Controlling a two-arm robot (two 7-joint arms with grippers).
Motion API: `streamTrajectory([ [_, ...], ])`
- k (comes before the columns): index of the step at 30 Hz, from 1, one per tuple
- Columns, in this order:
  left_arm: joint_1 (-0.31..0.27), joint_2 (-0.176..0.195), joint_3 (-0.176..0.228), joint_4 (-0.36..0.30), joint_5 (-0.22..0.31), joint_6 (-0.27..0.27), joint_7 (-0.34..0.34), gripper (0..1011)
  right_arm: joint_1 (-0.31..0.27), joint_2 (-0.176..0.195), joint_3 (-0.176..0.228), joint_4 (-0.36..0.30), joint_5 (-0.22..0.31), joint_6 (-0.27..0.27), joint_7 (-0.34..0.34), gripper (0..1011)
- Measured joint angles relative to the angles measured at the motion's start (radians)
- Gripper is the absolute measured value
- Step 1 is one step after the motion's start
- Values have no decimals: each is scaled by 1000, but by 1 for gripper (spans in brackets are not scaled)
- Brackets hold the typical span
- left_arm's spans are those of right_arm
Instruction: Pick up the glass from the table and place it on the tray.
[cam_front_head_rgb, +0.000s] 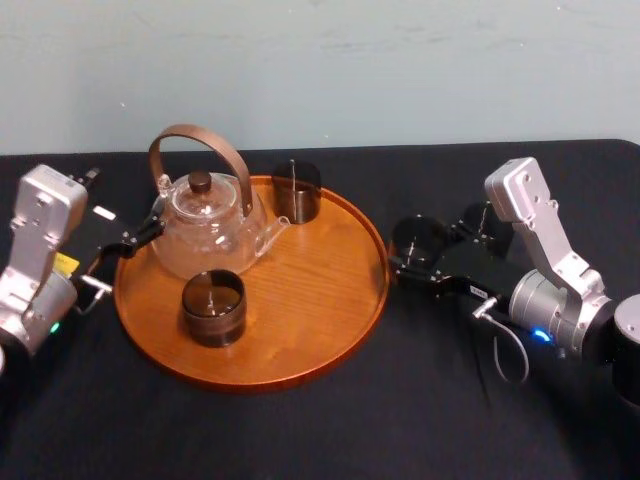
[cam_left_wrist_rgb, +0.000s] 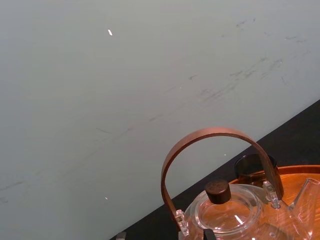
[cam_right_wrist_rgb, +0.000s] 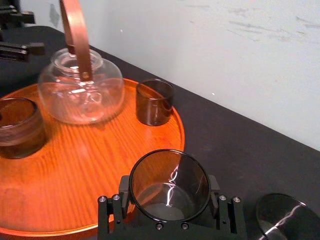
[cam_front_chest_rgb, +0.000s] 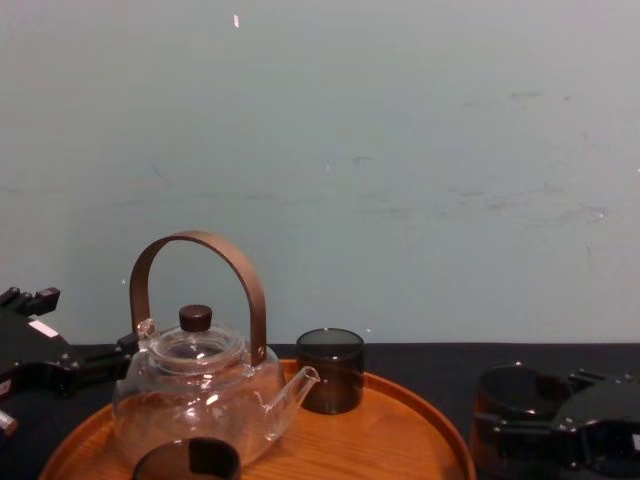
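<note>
- The right gripper (cam_front_head_rgb: 418, 248) was low over the black table (cam_front_head_rgb: 420, 400), just outside the right-hand rim of the round wooden tray (cam_front_head_rgb: 300, 335).
- Its two black fingers (cam_right_wrist_rgb: 112, 210) were pinched onto a smoky dark glass (cam_right_wrist_rgb: 170, 182), one on each side. The glass was upright, with its open mouth facing up.
- The glass was just beside the tray, not yet on it. Whether its base rested on the table or hung a little above it could not be told.
- On the tray stood a clear glass teapot (cam_front_head_rgb: 205, 225) with a brown hoop handle, a dark tumbler (cam_front_head_rgb: 213, 307) in front of it and a second tumbler (cam_front_head_rgb: 297, 192) behind its spout. The right half of the wood was bare.
- Another dark glass (cam_right_wrist_rgb: 282, 215) stood on the table beyond the gripper, well apart from the tray.
- The left gripper (cam_front_head_rgb: 135, 238) sat idle by the tray's left edge near the teapot, its fingers spread.
- To do the step well, the arm would likely need to raise the glass clear of the low rim before going sideways — a drag would catch the lip.
- The bare wood on the right looked the safest spot, away from the spout and both tumblers. The glass should go down level — and be let go only once its base is seated.
</note>
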Motion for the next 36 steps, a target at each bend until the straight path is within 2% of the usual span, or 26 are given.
streamTrajectory([
  [7,0,0,0,0,0,0,0,1001,-15,8,-8,-36,18,7,15,914],
  [16,0,0,0,0,0,0,0,1001,-22,-1,-48,-64,31,9,22,914],
  [36,0,0,0,0,0,0,0,1001,23,-55,-129,-20,-8,19,7,914],
])
